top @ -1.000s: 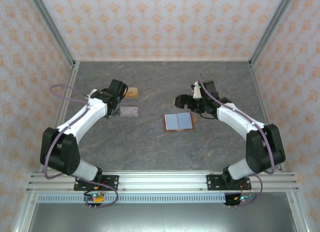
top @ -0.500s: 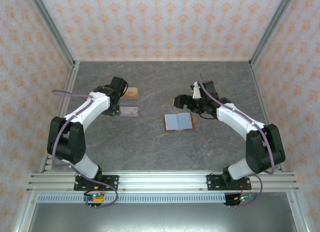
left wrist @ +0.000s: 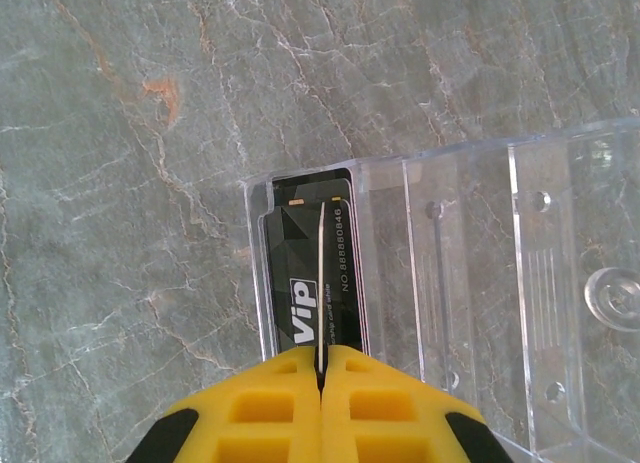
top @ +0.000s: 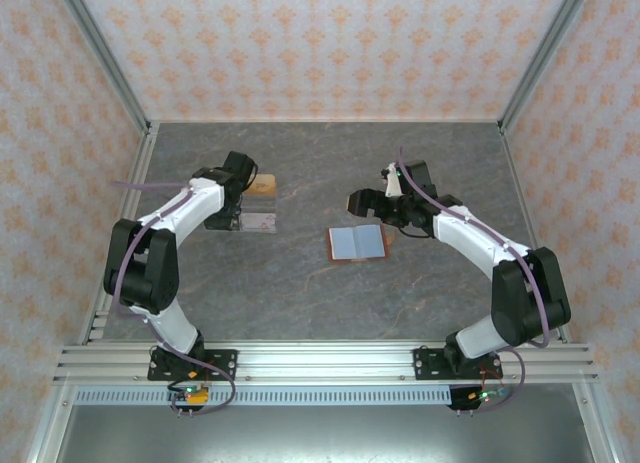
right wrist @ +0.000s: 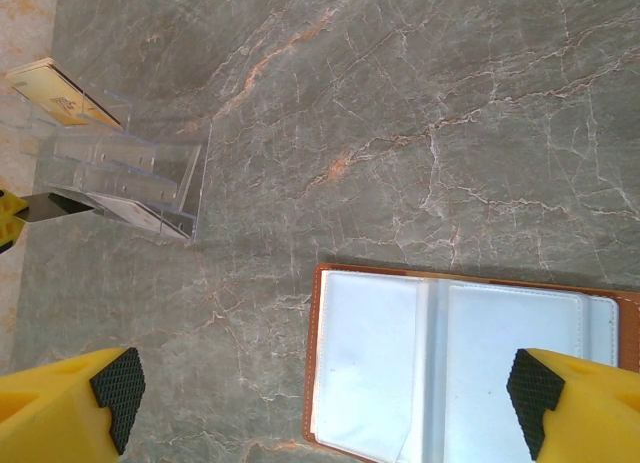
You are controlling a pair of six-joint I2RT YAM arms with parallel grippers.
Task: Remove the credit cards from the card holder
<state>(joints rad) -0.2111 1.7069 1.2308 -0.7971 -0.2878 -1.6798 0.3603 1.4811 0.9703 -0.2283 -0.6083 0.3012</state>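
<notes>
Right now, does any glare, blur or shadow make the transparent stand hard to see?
Left wrist: sharp, the clear stand traced by bright edges, print on the black card readable, the held card in the left gripper a thin bright line. Right wrist: stand faint, card holder pale but sharp. Top external: even light, soft shadows.

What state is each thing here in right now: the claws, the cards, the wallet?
Left claw: shut on the black card.
Black card: gripped on edge, lowered into the clear rack.
Clear rack: standing on the table.
Tan card: leaning at the rack's far end.
Right claw: open, above the wallet.
Wallet: open, lying flat, inside up.
</notes>
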